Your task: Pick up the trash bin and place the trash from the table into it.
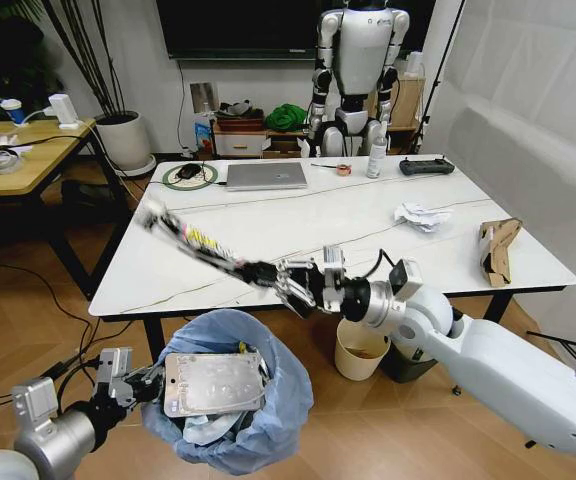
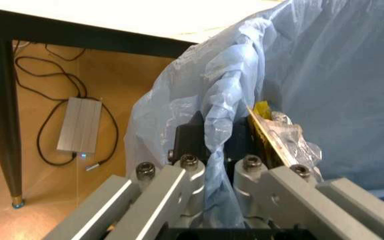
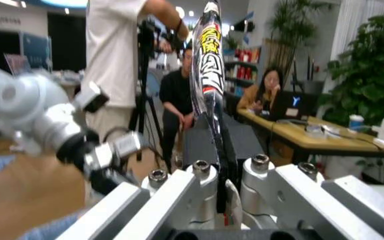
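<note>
Left end effector (image 1: 146, 385) clamped, right end effector (image 1: 290, 282) clamped

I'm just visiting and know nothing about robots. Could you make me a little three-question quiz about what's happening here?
1. True or false: the left gripper is clamped on the rim of the round bin lined with a crinkled light-blue bag.
2. What does the right gripper hold? A) long shiny printed wrapper B) paper cup C) laptop
3. Fill in: the crumpled white paper lies on the glossy white ____.

Key: 1 true; 2 A; 3 table.
</note>
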Available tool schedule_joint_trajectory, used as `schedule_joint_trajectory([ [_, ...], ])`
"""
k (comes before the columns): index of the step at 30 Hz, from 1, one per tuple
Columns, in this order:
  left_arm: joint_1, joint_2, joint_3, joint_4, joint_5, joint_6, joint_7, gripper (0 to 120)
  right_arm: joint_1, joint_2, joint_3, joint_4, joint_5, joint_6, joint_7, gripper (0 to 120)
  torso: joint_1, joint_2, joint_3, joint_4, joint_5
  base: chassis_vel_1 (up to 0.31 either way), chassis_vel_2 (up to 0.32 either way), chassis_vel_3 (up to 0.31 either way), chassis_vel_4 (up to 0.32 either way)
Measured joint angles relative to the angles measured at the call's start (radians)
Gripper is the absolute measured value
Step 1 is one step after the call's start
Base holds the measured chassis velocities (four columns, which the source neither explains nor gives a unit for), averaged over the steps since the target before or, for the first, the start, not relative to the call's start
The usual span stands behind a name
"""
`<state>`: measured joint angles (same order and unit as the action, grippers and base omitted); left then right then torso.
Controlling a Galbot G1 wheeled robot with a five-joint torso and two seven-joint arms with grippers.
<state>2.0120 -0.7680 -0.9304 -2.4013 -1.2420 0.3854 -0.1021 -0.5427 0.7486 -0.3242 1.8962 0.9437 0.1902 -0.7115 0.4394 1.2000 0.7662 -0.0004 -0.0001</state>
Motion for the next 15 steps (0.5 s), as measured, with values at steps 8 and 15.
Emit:
schedule_joint_trajectory([
  [8,-0.003,0.007,-0.008,0.003,-0.010,0.000,-0.005,0,0.041,0.047,-0.124,-0.006,-0.022,0.022,0.045,0,0.000,0.000,0.000,0.0006,0.0000,0.000,0.000,0.000,0.000],
  [15,0.001,0.007,-0.012,0.006,-0.011,0.000,-0.007,0,0.089,0.072,-0.192,-0.042,-0.031,0.032,0.033,0,0.000,0.000,0.000,0.0003,-0.0001,0.000,0.000,0.000,0.000],
])
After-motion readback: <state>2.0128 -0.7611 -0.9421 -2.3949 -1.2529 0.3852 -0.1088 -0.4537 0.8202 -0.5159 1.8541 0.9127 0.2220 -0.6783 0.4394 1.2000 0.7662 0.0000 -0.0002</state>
